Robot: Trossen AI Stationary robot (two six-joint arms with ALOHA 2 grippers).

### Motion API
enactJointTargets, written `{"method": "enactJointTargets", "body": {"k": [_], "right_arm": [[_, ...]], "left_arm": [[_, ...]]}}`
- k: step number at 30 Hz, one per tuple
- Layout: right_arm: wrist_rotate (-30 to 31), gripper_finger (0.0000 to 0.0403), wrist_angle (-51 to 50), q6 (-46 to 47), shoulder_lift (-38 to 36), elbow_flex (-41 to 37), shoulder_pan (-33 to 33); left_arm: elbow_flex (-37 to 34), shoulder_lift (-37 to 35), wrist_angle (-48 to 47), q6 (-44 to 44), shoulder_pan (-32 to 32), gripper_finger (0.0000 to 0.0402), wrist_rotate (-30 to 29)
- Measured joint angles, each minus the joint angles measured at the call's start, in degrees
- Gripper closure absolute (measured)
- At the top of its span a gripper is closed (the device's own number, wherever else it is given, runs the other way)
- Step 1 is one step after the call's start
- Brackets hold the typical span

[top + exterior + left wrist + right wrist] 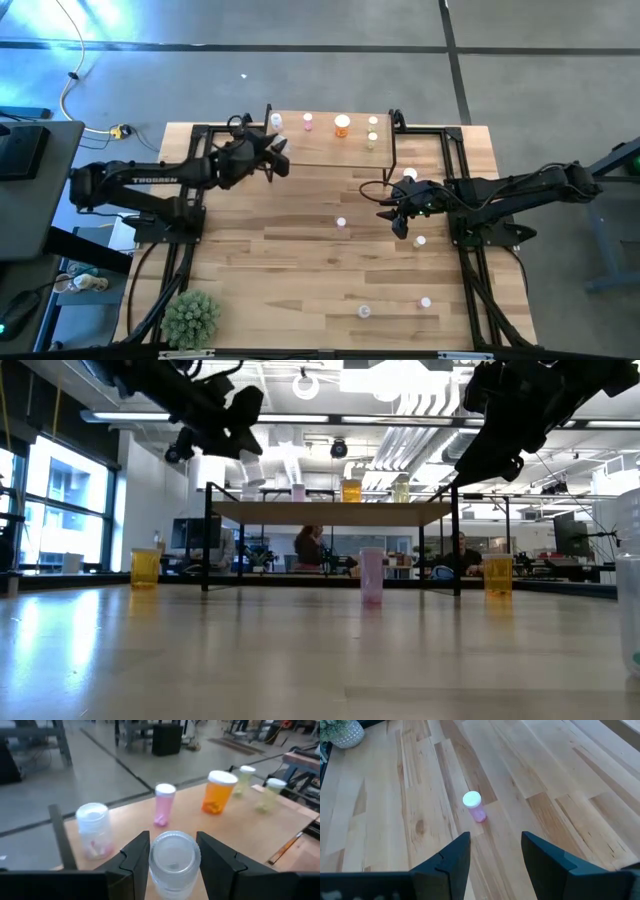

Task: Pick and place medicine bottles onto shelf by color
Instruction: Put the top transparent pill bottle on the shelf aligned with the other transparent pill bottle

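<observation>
The shelf [330, 150] stands at the table's far side with several bottles on its board: whitish [93, 830], pink [164, 804], orange [218, 791] and two yellowish [272, 792]. My left gripper [278, 155] is at the shelf's left end, shut on a clear whitish bottle [172, 862]. My right gripper [398, 222] is open and empty above the table's middle right, near a pink bottle [473, 806] that stands on the tabletop [341, 222]. My left gripper pinches the clear whitish bottle by the two sides of its body [155, 870] between its two fingers [135, 860]. The bottle stands upright, its cap [172, 851] up. Its bottom lies outside the view, so I cannot tell whether it rests on the shelf.
More bottles stand on the tabletop, right of the middle [410, 175], [420, 240], and near the front [425, 301], [364, 312]. The green plant ball [190, 315] sits at the near left corner. Black frame rails [465, 200] run along both sides.
</observation>
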Motion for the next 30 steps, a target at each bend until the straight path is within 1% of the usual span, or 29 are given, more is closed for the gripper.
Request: {"method": "enactJointTargets", "body": {"k": [4, 9, 17, 22, 25, 30], "right_arm": [[0.3, 0.0236, 0.0, 0.0, 0.0, 0.0, 0.0], [0.3, 0.0236, 0.0, 0.0, 0.0, 0.0, 0.0], [0.2, 0.0236, 0.0, 0.0, 0.0, 0.0, 0.0], [0.2, 0.0236, 0.0, 0.0, 0.0, 0.0, 0.0], [0.2, 0.0236, 0.0, 0.0, 0.0, 0.0, 0.0], [0.2, 0.0236, 0.0, 0.0, 0.0, 0.0, 0.0]], "left_arm": [[3.4, 0.0, -7.3, -1.3, 2.0, 0.0272, 0.5], [6.2, 0.5, -13.6, -3.4, 3.8, 0.0272, 1.7], [6.7, 0.7, -16.2, -5.9, 6.1, 0.0272, 1.7], [6.7, 2.7, -15.8, -5.9, 6.3, 0.0272, 1.7], [6.7, 4.3, -15.8, -4.3, 6.3, 0.0272, 1.1], [6.7, 5.3, -15.5, -4.2, 6.7, 0.0272, 1.2]]}}
